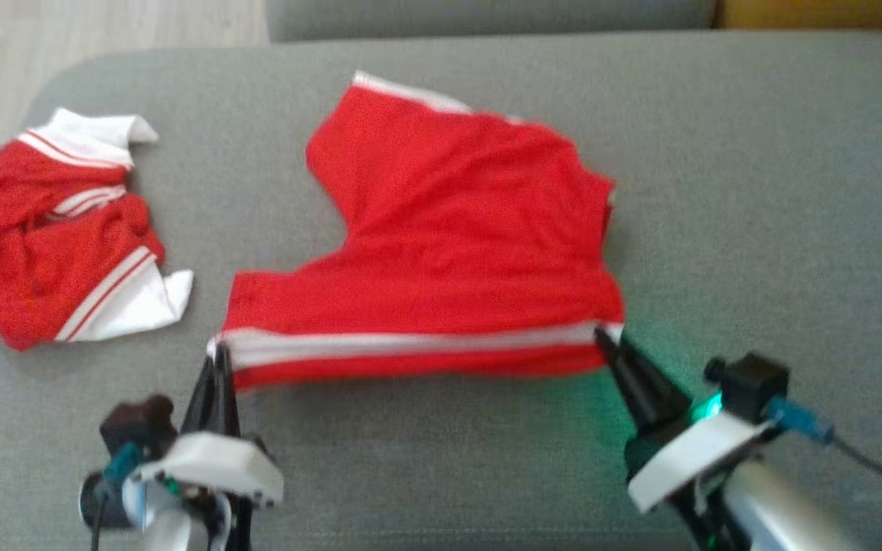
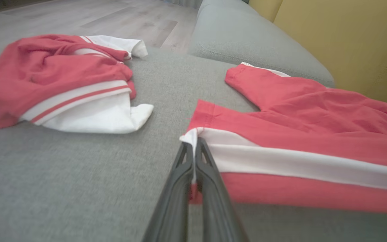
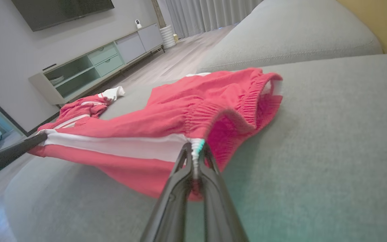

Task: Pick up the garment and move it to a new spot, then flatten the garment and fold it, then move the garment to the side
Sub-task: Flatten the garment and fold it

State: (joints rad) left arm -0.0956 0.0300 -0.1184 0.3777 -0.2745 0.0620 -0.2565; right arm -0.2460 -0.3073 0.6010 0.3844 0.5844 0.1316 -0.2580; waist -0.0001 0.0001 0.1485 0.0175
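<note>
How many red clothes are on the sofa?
2. A crumpled jersey lies at the left; shorts lie in the middle, their near edge pinched by the left end effector and the right end effector. More could hide under them.

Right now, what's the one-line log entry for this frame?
left gripper: jaws shut on red shorts leg corner | right gripper: jaws shut on waistband corner | red jersey: crumpled, untouched, left of shorts

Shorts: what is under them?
Grey cushion lies under the shorts; it shows beneath their near edge, held raised by left gripper and right gripper. Whatever lies beneath the flat part is covered.
</note>
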